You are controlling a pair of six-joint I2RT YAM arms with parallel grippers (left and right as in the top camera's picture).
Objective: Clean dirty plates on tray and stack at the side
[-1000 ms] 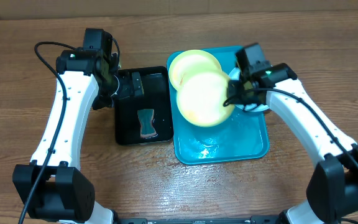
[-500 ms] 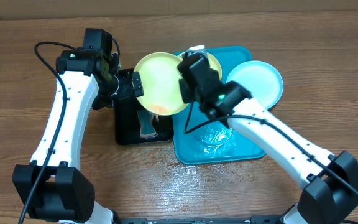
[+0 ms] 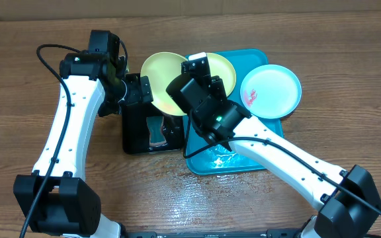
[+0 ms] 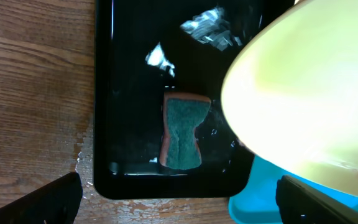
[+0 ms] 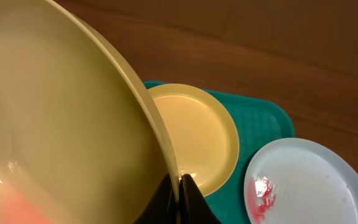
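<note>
Three plates are in view, and one of them is off the blue tray [image 3: 198,162]. This yellow plate [image 3: 159,78] hangs tilted above the far end of the black tray [image 3: 134,135], with the right pincer [image 5: 180,198] clamped on its rim. The right wrist view shows the rim running down between the closed fingers, and a red-orange smear [image 5: 5,208] low on the plate's inner face. The second yellow plate [image 3: 222,66] lies flat at the far end of the blue tray. The white plate [image 3: 273,89] lies at that tray's far right corner, jutting over the rim, with a red smear [image 3: 250,98] on its left side. The left pincer [image 3: 143,88] hovers at the far end of the black tray, just beside the held plate, its fingers spread wide apart and holding nothing. Below it a green sponge [image 4: 182,132] with an orange edge lies flat in the wet black tray. The near part of the blue tray glistens with water. Both trays sit side by side on the wooden table [image 3: 349,39].
</note>
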